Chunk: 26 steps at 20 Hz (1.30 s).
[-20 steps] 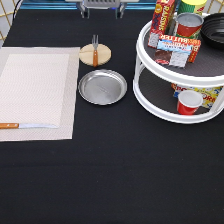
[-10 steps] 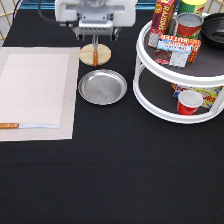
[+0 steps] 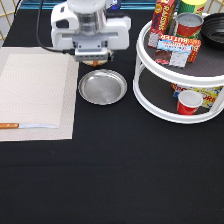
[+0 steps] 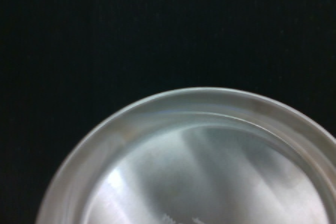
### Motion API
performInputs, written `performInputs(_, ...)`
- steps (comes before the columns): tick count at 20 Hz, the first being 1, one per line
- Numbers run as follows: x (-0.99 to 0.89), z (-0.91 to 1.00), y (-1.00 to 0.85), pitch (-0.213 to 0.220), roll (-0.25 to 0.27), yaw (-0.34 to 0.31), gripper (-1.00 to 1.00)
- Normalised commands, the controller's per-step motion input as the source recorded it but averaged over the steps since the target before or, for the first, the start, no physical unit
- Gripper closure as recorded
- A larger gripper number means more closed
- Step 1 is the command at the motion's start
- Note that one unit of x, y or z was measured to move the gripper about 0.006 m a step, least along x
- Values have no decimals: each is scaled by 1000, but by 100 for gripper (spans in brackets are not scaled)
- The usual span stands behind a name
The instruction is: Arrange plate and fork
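Taking the plate (image 3: 102,86) as the landmark: it is lying flat on the black surface (image 3: 115,170), round and silver with a raised rim, about midway across the upper half of the exterior view.

Far to the exterior view's left of the plate, a knife (image 3: 27,126) with a wooden handle is resting on the lower part of a pale placemat (image 3: 35,95). The placemat's right edge is sitting just beside the plate without touching it.

Directly toward the exterior view's top from the plate, the arm's white body is hanging low over the surface, and the tool (image 3: 93,59) is pointing down just past the plate's far rim. The tool is wide open. A sliver of light wood, the coaster (image 3: 94,62), is peeking out beneath the tool. The fork is mostly hidden from me here.

In the wrist view the plate (image 4: 202,170) is filling the lower right of the frame, its rim curving against the dark surface (image 4: 90,45).

To the exterior view's right of the plate, a white two-tier turntable (image 3: 150,95) is standing close by, not touching. Its top tier is carrying boxes (image 3: 172,47) and a tin can (image 3: 189,24); its lower tier is holding a red cup (image 3: 189,101).
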Motion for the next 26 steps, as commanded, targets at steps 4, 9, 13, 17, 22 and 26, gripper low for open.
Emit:
performInputs(4, 11, -576, 14, -25, 31, 0, -100)
performInputs(9, -3, -466, 37, -21, 33, 2, -100)
performInputs(13, 39, -236, 124, -1, 18, 11, -100)
performInputs(17, 135, -180, 72, 0, 13, 18, -100)
performInputs(22, 106, -267, 29, 0, 9, 18, -100)
performInputs(26, 206, -193, 16, 0, 3, 19, -100)
